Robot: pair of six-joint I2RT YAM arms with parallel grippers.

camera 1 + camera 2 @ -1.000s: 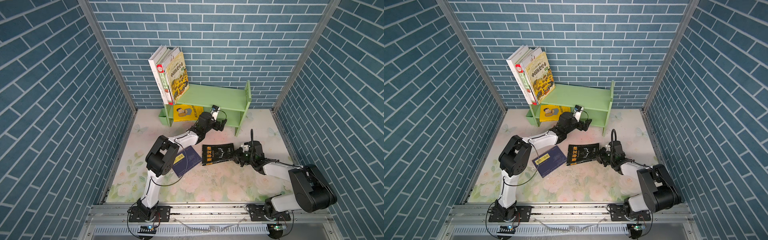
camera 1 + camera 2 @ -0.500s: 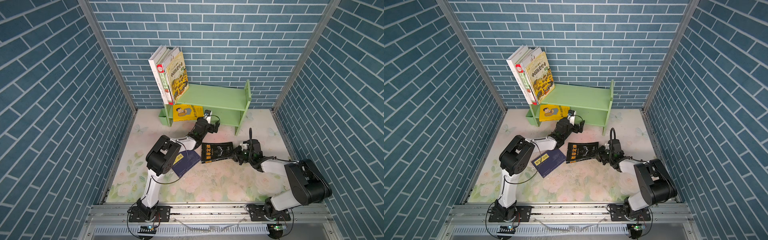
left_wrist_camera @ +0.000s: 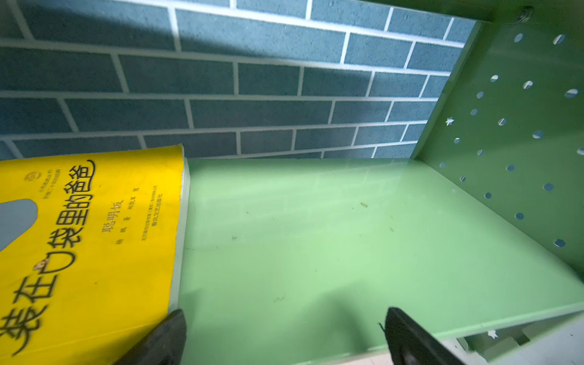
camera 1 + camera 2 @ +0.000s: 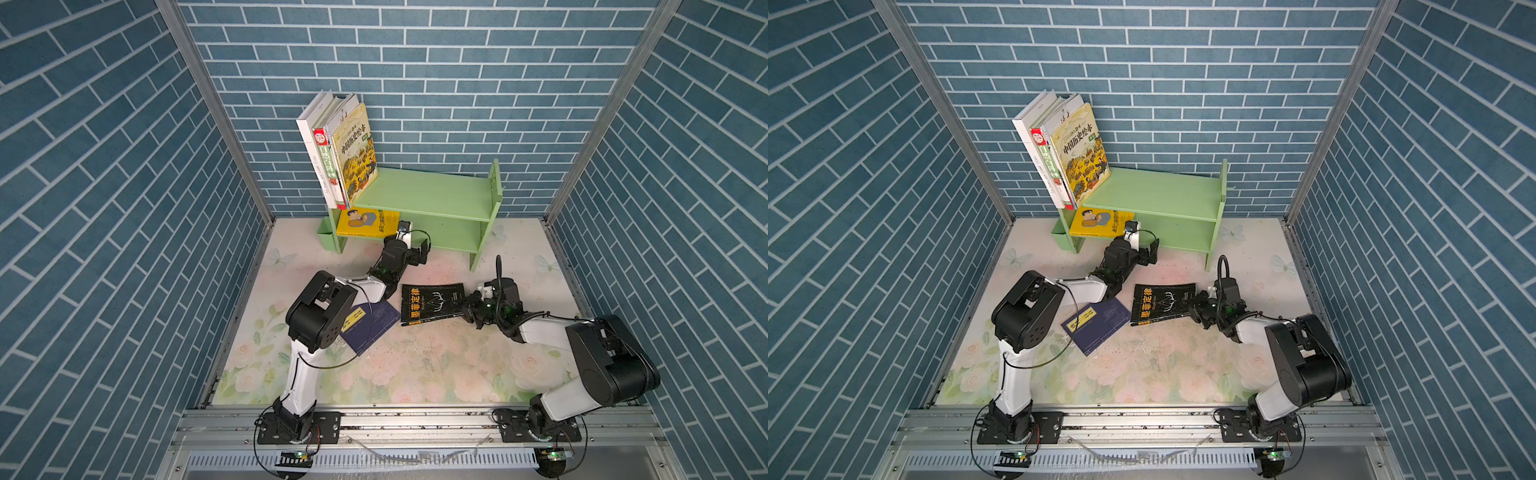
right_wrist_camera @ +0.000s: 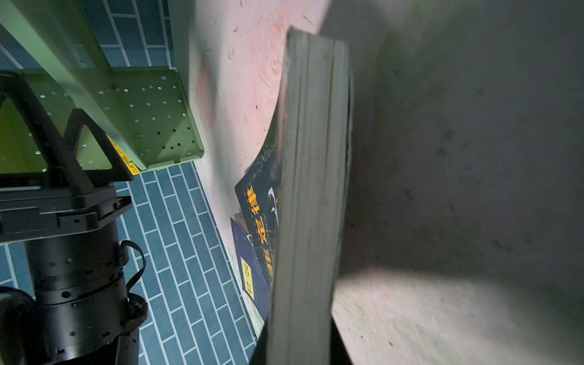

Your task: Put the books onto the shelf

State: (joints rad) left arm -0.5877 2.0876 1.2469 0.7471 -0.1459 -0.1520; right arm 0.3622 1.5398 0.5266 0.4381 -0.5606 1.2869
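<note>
Up on the shelf (image 4: 428, 191), top tier, four books (image 4: 345, 153) lean together; one bright yellow book (image 4: 368, 222) lies flat below. Two on the mat (image 4: 415, 365): navy book (image 4: 370, 326) loose, black book (image 4: 432, 303) pinched at its edge by the right gripper (image 4: 467, 308), while the left gripper (image 3: 284, 319) gapes wide, empty.

Shelf (image 3: 316, 240) board: smooth green paint, semi-gloss, mirrors the brick wall (image 3: 252, 79) faintly. Yellow book (image 3: 94, 240) cover glossy. Black book (image 5: 309, 189) page block: raw matt paper. Floral mat (image 4: 415, 365) matt, scuffed. Base rail (image 4: 415, 420) brushed metal.
</note>
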